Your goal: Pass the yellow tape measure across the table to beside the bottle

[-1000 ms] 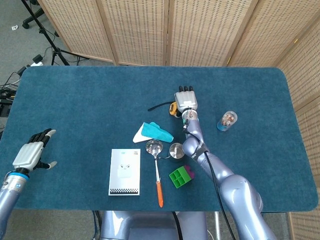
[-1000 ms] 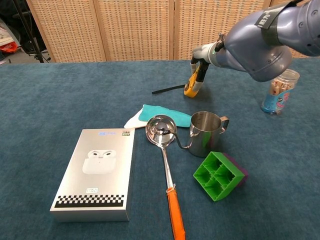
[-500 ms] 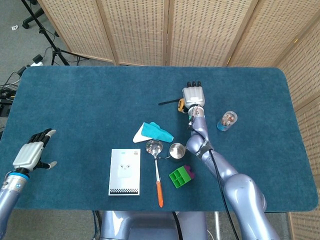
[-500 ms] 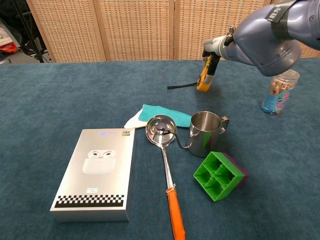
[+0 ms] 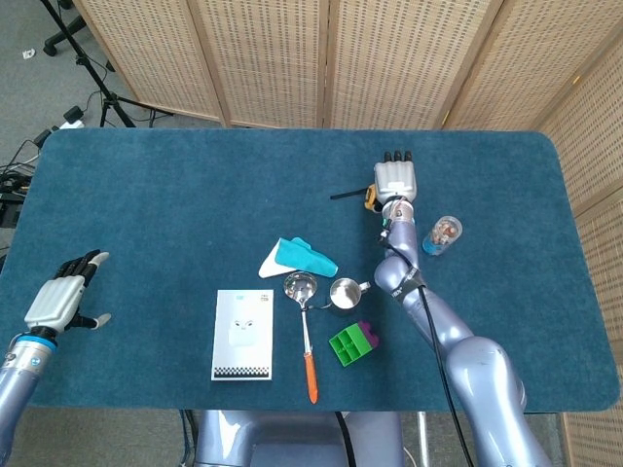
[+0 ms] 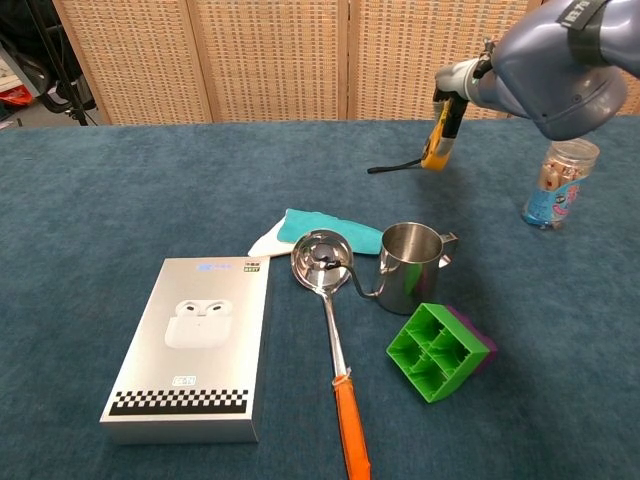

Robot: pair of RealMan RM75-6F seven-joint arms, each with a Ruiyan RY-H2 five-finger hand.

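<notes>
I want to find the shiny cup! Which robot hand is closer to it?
Right. The right hand is just beyond the metal cup, holding the tape measure; the left hand is far away.

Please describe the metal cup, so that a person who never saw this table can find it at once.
Look near the middle of the blue table, just right of the ladle with the orange handle. The metal cup stands upright there, behind the green block. It is the only shiny steel vessel with a side handle.
</notes>
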